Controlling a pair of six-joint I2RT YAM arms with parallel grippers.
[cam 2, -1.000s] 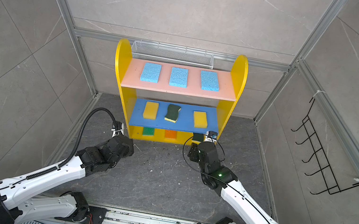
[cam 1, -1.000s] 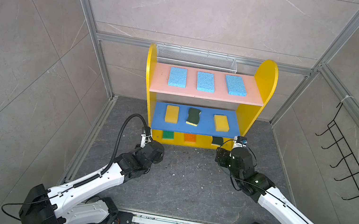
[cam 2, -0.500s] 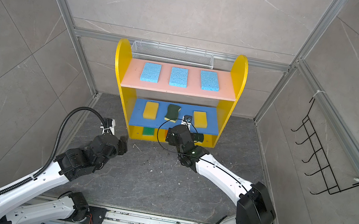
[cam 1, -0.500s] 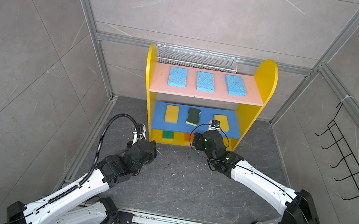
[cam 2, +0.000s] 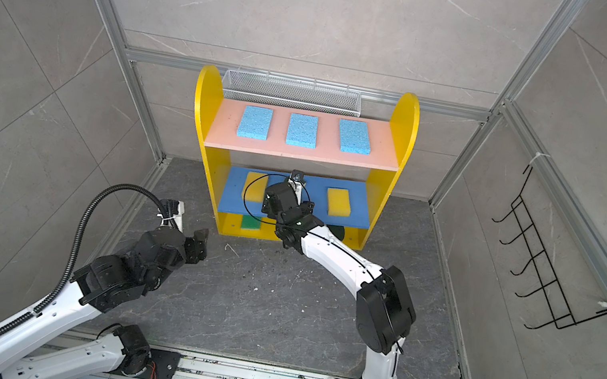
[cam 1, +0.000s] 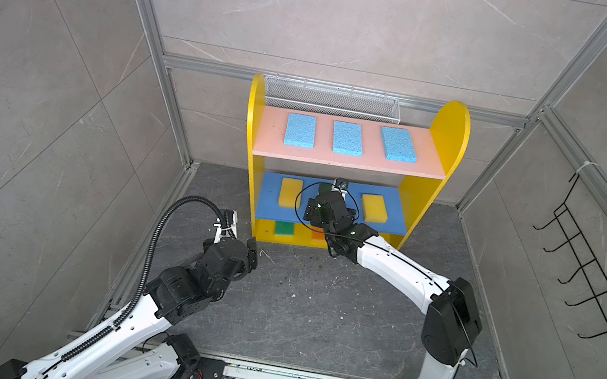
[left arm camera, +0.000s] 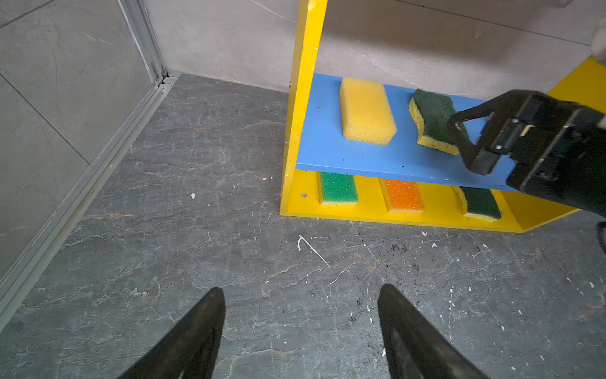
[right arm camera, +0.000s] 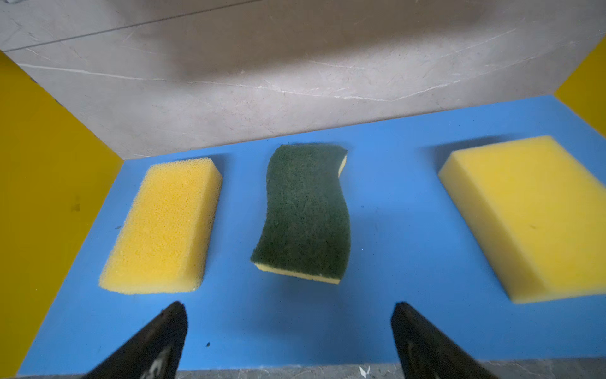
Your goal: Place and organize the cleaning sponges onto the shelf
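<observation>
Dark-green wavy sponge [right arm camera: 303,210], porous yellow sponge [right arm camera: 164,226] beside — smooth blue board [right arm camera: 393,229]

You are holding your left arm [cam 1: 124,332] stretched forward and low. Its left gripper [left arm camera: 300,288] is pointing ahead and slightly downward, with the jaws standing apart and gripping nothing. You are holding your right arm [cam 1: 397,268] bent at a raised elbow, with the forearm pointing forward and toward the middle. The right gripper [right arm camera: 288,303] is keeping level, jaws spread wide and empty.
</observation>
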